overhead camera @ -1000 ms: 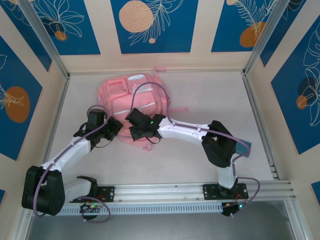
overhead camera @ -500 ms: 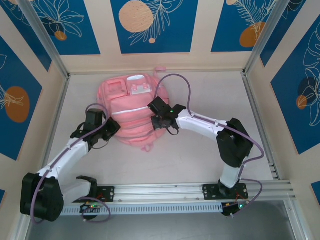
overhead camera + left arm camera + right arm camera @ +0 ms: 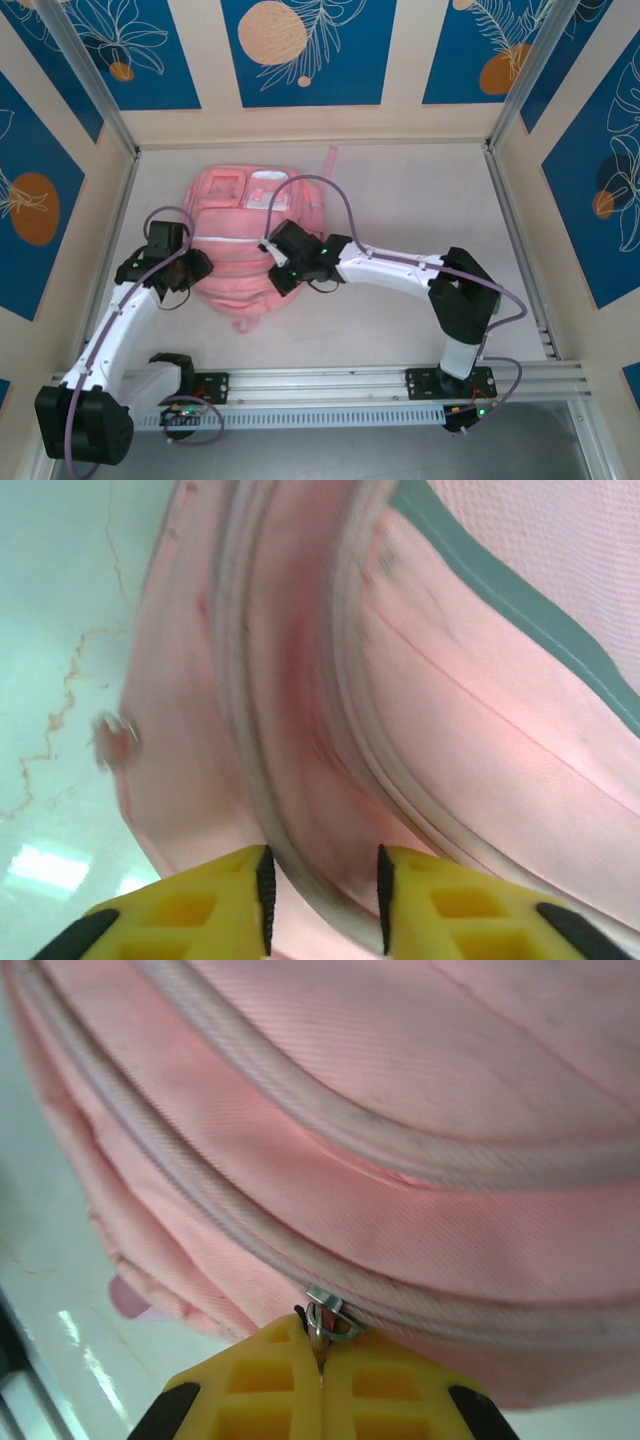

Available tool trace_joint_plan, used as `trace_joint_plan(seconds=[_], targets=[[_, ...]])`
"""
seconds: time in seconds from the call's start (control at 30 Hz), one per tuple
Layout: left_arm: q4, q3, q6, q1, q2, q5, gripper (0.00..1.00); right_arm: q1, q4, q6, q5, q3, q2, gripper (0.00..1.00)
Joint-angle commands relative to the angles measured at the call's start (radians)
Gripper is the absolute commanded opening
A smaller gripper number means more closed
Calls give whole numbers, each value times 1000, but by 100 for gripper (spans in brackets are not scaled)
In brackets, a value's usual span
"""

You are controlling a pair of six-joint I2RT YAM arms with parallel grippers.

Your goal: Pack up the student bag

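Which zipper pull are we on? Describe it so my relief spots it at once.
Find the pink bag on the table. Go to its near-right side, where the right gripper meets it. The zipper pull is the small silver tab pinched there, the only metal amid pink piping.

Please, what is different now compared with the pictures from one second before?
The large soft pink fabric backpack slid left and toward the near edge of the pale table. The right claw, shut on its small metal zipper pull, swung right, then returned left. The left claw moved left. The backpack still lies flat.
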State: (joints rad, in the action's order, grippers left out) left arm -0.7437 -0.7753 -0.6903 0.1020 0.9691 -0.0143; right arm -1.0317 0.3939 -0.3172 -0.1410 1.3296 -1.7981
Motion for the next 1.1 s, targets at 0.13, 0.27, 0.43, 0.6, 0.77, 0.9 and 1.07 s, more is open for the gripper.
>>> trace_joint_plan(seconds=[0.13,0.27,0.43,0.6,0.77,0.9,1.07], targets=[[-115,-54,0,-4,-63,20,55,-52,-135,-2,79,208,-163,0],[-56,-36,-38,-4,-69,-82,58,-51,-155,-21,97,259,-200,0],[69,10,-100,-4,-34,-171,58,-56,-146,-22,97,248,-182,0],[152,31,-127,-4,24,-212,49,-57,-143,-37,72,204,-149,0],[155,47,-116,-4,49,-185,26,-56,-106,-59,-39,160,-104,0],[138,53,-89,-4,57,-147,6,-51,-42,-74,-167,114,-70,0],[125,62,-59,-5,66,-126,0,5,5,-83,-263,56,-36,0]])
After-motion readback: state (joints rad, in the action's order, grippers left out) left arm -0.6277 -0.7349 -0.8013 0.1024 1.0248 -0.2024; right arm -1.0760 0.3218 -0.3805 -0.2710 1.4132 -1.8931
